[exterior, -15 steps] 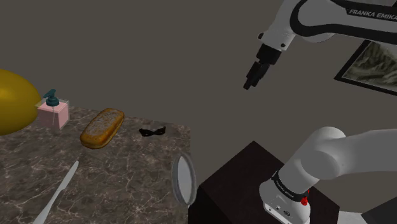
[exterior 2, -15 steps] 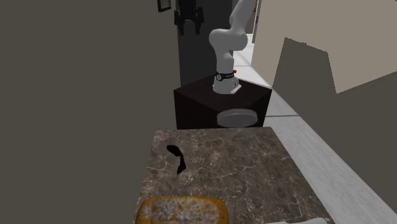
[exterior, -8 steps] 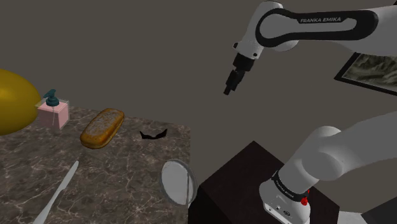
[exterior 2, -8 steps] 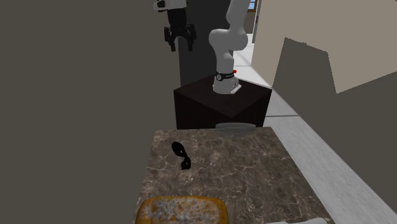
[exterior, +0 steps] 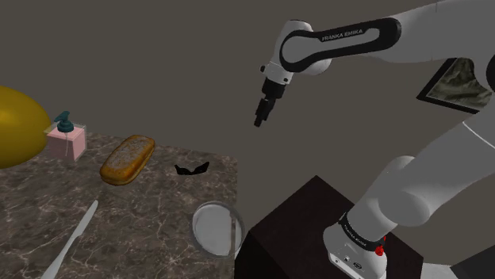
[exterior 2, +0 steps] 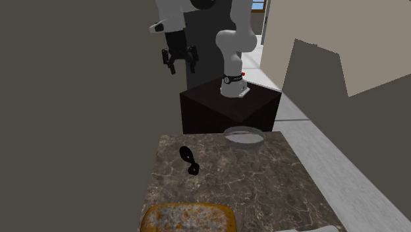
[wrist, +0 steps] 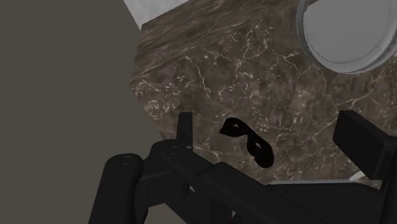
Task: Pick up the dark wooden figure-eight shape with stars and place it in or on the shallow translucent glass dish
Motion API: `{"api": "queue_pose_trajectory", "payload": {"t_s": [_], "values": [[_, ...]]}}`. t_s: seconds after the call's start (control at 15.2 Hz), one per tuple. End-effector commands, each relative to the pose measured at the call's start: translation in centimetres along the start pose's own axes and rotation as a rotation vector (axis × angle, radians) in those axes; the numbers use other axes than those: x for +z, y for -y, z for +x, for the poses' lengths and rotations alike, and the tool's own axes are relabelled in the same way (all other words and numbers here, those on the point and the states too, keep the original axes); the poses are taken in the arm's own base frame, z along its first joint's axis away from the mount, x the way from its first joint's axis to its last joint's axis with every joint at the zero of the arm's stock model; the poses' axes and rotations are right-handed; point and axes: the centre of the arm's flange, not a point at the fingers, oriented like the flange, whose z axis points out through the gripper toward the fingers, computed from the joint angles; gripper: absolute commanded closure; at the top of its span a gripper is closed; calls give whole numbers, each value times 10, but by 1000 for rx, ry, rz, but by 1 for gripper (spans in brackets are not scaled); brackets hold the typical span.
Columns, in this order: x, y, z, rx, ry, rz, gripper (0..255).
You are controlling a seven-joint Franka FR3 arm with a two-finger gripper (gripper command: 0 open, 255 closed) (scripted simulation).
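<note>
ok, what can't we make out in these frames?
Stars on the dark figure-eight shape: nearly solid black in every view, too small to confirm.
Yellow rounded object: cut off by the shoulder view's left edge, unidentifiable.
Glass dish: rim cut by the wrist view's edge.
Loaf: cut by the second exterior view's bottom edge.

the tabletop (exterior: 135,218) looks like smooth brown stone with pale veins. the dish (exterior: 216,231) is clear, smooth glass, and the figure-eight shape (exterior: 191,168) reads flat matt black.
</note>
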Motion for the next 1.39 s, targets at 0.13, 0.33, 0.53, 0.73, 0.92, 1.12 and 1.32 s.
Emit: {"api": "queue_pose_trajectory", "payload": {"t_s": [0.13, 0.33, 0.53, 0.73, 0.92, 1.12, 1.32], "values": [[38, -2, 43, -72, 20, 13, 0], [66, 0, 73, -125, 35, 22, 0], [95, 4, 103, -177, 50, 31, 0], [123, 10, 132, -230, 65, 41, 0], [153, 18, 160, -283, 80, 50, 0], [182, 27, 188, -336, 95, 59, 0], [212, 39, 214, -388, 110, 68, 0]]}}
